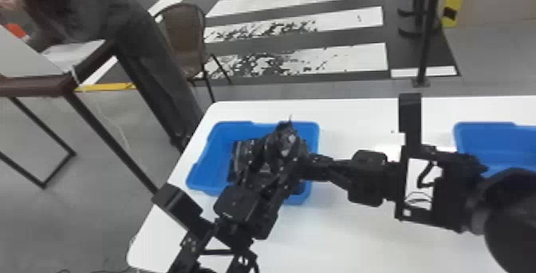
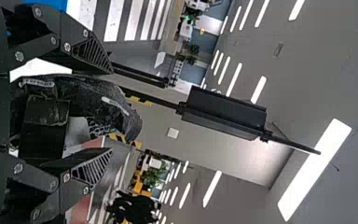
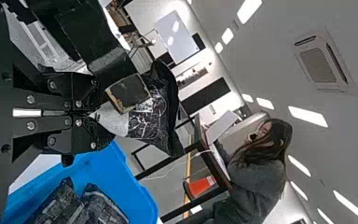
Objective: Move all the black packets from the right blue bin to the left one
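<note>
Packet [image 3: 142,123], black, one: is hanging over the left bin [image 1: 213,152], the right gripper [image 3: 94,113] pinching its edge, fingers together, the left gripper [image 2: 112,111] standing wide, unclamped, around it, their closeness possibly risking a snag on release and a fall outside.

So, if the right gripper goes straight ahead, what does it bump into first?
The black packet is right at the right gripper's tips, so that's first. Beyond that, maybe the left gripper, but it's hard to tell how deep things are.
</note>
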Robot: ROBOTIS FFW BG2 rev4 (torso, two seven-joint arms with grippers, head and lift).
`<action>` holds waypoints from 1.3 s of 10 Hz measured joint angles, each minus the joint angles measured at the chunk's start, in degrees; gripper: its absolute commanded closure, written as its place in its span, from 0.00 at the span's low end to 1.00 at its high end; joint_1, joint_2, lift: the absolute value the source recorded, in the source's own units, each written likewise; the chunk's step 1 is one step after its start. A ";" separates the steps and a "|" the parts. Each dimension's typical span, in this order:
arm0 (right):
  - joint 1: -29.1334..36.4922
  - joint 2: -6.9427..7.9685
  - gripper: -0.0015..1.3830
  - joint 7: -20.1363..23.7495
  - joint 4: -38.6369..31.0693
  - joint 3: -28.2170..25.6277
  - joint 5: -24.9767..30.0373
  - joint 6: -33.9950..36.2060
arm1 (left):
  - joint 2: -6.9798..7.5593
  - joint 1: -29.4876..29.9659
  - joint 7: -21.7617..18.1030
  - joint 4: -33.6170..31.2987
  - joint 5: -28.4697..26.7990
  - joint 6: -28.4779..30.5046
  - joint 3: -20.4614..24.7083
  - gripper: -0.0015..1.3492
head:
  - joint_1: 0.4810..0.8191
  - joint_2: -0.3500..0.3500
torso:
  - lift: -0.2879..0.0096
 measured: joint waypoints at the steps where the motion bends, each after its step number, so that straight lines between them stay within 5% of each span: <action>1: -0.01 0.00 0.82 0.03 0.09 0.00 -0.06 0.00 | -0.02 0.43 0.11 -0.68 -0.52 -0.48 0.02 0.90 | 0.63 1.00 | 0.50; 5: -0.01 0.01 0.81 0.03 0.40 -0.07 -0.03 -0.02 | -0.11 1.20 1.63 -1.00 -0.81 -2.66 -0.06 0.90 | 0.63 1.00 | 0.50; 6: -0.01 0.01 0.66 0.03 0.50 -0.12 -0.30 -0.17 | -0.11 1.26 1.76 -1.05 -1.14 -3.35 -0.06 0.90 | 0.63 1.00 | 0.50; 8: 0.25 -0.01 0.04 0.03 1.33 -0.60 -1.43 -1.33 | -0.15 1.38 1.81 -1.17 -1.29 -4.13 -0.03 0.90 | 0.63 1.00 | 0.50; 11: 4.68 -0.09 0.05 0.04 -0.63 -7.14 0.17 -2.24 | -0.93 0.48 3.01 -0.49 -3.23 -4.08 2.48 0.90 | 0.63 1.00 | 0.50; 13: 8.97 -0.09 0.05 0.03 -3.15 -12.55 1.74 -0.17 | -1.46 -4.41 4.28 5.95 -8.67 -5.70 4.79 0.90 | 0.63 1.00 | 0.50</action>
